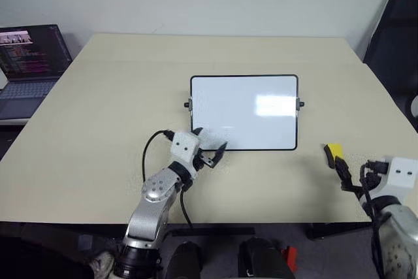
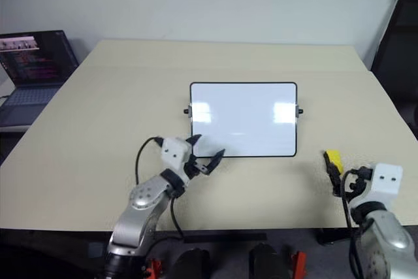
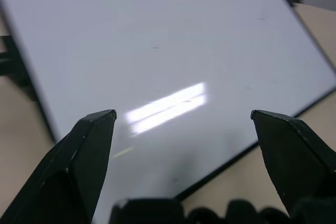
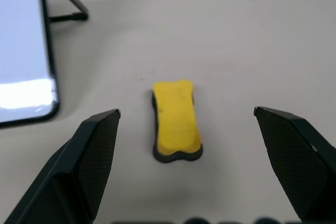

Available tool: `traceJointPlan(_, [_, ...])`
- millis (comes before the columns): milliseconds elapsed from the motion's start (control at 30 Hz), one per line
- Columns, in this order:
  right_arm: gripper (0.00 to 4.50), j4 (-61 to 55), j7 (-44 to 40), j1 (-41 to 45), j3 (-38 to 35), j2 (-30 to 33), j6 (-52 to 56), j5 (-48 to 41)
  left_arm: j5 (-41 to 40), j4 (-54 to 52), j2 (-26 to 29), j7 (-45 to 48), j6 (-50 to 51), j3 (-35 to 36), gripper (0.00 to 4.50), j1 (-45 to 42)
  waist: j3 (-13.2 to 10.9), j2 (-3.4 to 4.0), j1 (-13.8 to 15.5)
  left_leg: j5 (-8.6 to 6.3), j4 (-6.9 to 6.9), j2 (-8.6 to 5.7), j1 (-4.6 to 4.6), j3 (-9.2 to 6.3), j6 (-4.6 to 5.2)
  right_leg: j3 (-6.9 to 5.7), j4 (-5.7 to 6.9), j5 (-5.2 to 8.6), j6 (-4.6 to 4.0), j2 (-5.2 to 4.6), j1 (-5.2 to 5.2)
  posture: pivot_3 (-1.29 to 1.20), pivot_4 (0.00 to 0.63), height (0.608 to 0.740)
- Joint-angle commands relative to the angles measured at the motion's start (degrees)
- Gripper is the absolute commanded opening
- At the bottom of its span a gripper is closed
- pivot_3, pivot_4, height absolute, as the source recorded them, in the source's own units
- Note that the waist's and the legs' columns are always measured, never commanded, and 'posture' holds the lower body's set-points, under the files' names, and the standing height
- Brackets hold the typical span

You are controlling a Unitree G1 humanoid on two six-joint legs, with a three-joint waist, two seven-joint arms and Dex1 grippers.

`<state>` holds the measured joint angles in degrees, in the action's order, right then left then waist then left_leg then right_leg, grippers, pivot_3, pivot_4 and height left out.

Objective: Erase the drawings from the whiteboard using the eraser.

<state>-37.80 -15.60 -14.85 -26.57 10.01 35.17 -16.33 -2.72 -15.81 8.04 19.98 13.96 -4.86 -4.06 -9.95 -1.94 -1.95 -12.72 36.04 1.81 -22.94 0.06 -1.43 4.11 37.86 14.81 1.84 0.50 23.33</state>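
Observation:
The whiteboard (image 1: 245,112) stands propped up in the middle of the table, black-framed, its white face plain apart from glare. The drawings are out of view. My left gripper (image 1: 210,140) is open at the board's near left corner, and in the left wrist view its fingers (image 3: 89,150) spread over the white surface (image 3: 173,51). The eraser (image 1: 334,151), a yellow block with a black underside, rests on the table right of the board. My right gripper (image 4: 187,113) is open just short of the eraser (image 4: 176,120), which lies untouched ahead of the fingers.
An open laptop (image 1: 29,63) sits on a lower surface off the table's far left corner. A black chair (image 1: 398,37) stands at the right. The beige table (image 1: 98,129) spreads wide around the board, and its near edge runs just under both arms.

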Motion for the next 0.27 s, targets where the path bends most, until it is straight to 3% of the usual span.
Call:
traceJointPlan(33, [4.48,-1.7,-2.8,-5.8,3.6,-0.5,-11.0,2.1,2.3,-5.4,-1.3,-5.7,-5.3,1.8,4.5,4.0,0.0,0.0,0.0,0.0,0.01,0.0,0.03,0.02,0.0,0.02,0.01,0.05,-0.09,-0.02,-0.01,0.0,0.15,0.74])
traceJointPlan(267, [4.48,-1.0,-1.9,-12.0,6.1,-1.5,-17.2,2.6,0.3,-7.4,-3.9,-8.7,-5.5,1.9,4.5,11.4,0.0,0.0,0.1,-0.01,0.04,0.08,0.03,-0.02,-0.01,0.05,-0.06,0.22,-0.35,-0.24,-0.03,0.0,0.15,0.74])
